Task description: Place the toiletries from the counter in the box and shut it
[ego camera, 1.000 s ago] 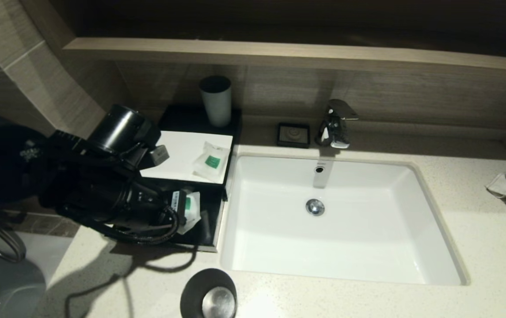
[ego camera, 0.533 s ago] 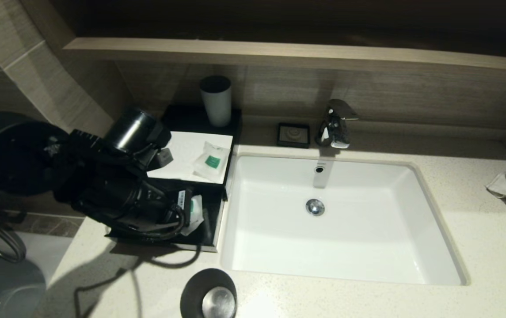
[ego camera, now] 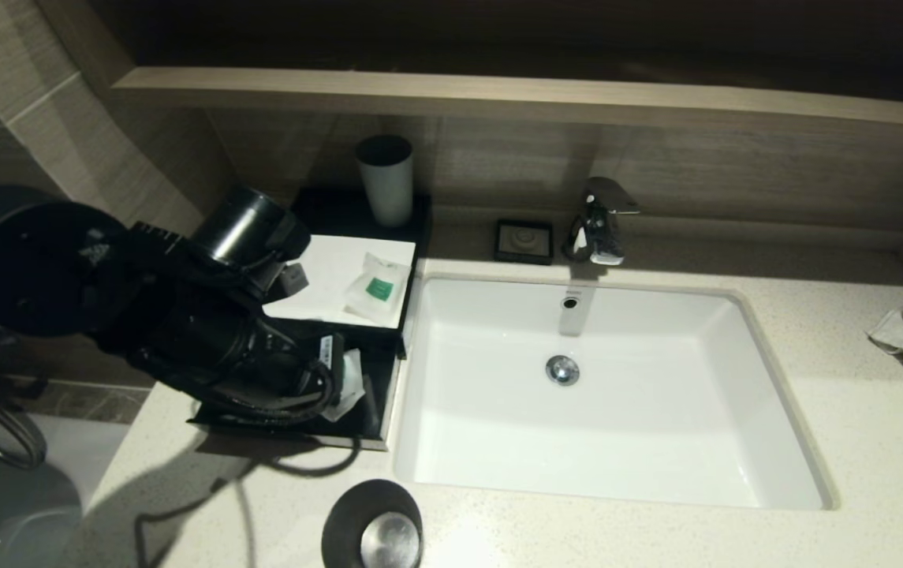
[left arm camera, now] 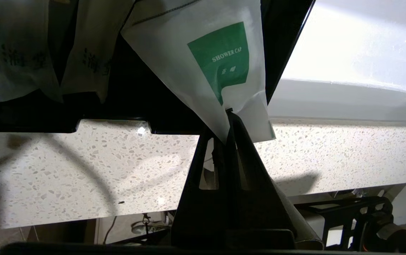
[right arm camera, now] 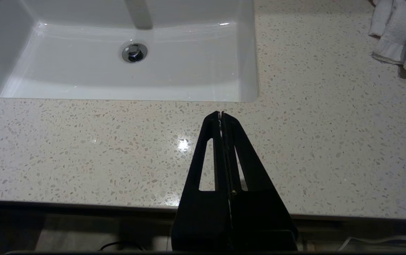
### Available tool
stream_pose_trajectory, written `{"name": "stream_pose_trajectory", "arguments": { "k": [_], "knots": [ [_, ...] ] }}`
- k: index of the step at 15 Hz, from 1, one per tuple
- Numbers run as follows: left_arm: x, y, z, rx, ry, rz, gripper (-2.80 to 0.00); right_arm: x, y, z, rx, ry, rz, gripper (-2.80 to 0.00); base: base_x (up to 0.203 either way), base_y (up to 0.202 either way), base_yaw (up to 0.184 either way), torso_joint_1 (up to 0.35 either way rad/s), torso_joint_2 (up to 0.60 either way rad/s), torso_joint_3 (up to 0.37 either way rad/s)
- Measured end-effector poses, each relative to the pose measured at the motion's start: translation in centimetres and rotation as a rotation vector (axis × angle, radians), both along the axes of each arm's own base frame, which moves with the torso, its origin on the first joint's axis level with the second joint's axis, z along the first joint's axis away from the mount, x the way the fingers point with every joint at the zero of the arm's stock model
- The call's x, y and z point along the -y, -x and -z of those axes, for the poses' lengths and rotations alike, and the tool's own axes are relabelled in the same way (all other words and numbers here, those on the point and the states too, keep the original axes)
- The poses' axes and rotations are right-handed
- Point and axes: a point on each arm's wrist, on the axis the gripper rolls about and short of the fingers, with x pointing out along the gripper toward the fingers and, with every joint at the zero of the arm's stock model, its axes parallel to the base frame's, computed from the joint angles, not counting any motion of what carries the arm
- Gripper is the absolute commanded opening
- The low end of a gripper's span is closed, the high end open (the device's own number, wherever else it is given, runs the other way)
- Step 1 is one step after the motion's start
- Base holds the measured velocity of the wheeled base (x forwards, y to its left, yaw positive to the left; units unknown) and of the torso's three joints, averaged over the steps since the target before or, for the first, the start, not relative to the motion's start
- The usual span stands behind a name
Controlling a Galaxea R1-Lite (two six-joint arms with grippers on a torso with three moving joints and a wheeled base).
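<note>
Your left gripper has its jaws pinching one corner of a shower-cap sachet; the sachet extends straight out ahead of the jaws, over the open drawer of the box. The relation that matters: the held corner sits at the drawer's front edge, about above the tabletop, while the body of the sachet already lies over the black drawer floor. My judgement is that letting go here may leave that corner hanging on the front lip, so carry it slightly further in first.

Count, sachets: four accounted for.
- One in the jaws.
- Two long narrow sachets already in the drawer, side by side, long axes running roughly parallel to the held one.
- One small square sachet on the box's white top panel, not yet in the drawer; the left arm is the nearer.

Right gripper: jaws pressed together, empty, parked over the bare tabletop in front of the sink.

Drawer open; closing not yet done.
</note>
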Motion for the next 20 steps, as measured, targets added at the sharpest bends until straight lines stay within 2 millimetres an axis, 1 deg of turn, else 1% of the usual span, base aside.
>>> {"name": "stream_pose_trajectory", "arguments": {
  "k": [5,8,14,20],
  "knots": [
    [0.4,0.2,0.6,-0.052,-0.012,-0.004,-2.8,0.0,0.0,0.0,0.0,0.0,0.0,-2.8,0.0,0.0,0.0,0.0,0.0,0.0],
    [0.7,0.0,1.0,-0.064,-0.018,-0.003,-2.8,0.0,0.0,0.0,0.0,0.0,0.0,-2.8,0.0,0.0,0.0,0.0,0.0,0.0],
    [1.5,-1.4,1.1,-0.062,-0.008,-0.018,-2.8,0.0,0.0,0.0,0.0,0.0,0.0,-2.8,0.0,0.0,0.0,0.0,0.0,0.0],
    [2.2,-2.6,2.0,-0.068,-0.024,-0.019,-2.8,0.0,0.0,0.0,0.0,0.0,0.0,-2.8,0.0,0.0,0.0,0.0,0.0,0.0]
  ]
}}
